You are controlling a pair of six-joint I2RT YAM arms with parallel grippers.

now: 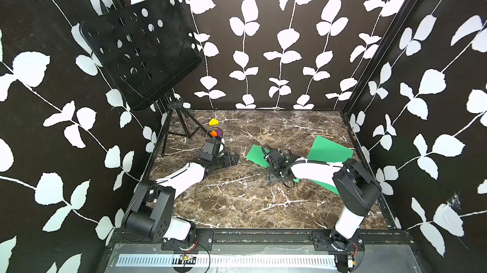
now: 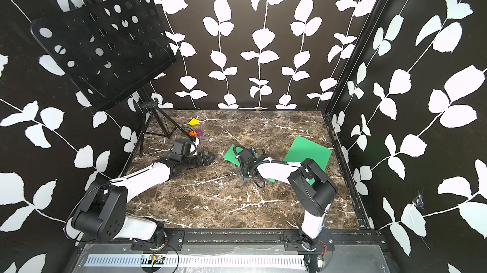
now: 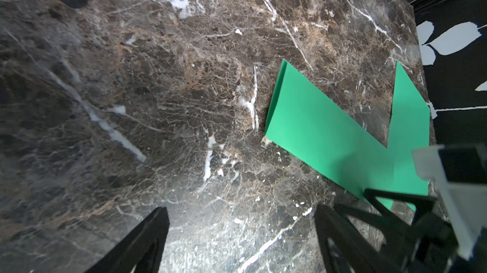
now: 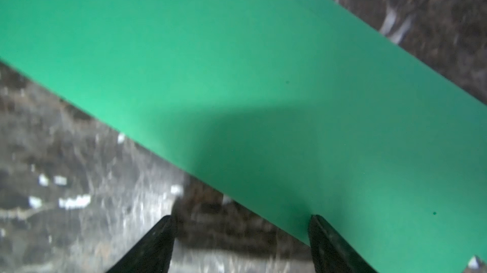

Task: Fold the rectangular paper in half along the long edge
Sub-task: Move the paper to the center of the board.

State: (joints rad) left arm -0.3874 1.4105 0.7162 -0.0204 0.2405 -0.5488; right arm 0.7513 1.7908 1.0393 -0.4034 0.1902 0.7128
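A green paper (image 1: 255,155) lies as a long folded strip on the marble table (image 1: 237,200), running under my right arm; its doubled end shows in the left wrist view (image 3: 316,132). My right gripper (image 1: 275,177) points down over the strip's near long edge. It is open (image 4: 241,229), one fingertip (image 4: 320,228) over the paper and the other over bare marble. My left gripper (image 1: 235,159) stands just left of the strip's end, apart from it, open (image 3: 241,221) with only marble between its fingers.
A second green sheet (image 1: 330,150) lies at the right, meeting the strip near the table's right edge. A black music stand (image 1: 142,47) on a tripod (image 1: 176,126) stands at the back left. Small yellow (image 1: 213,121), orange and purple blocks (image 1: 216,133) sit beside it.
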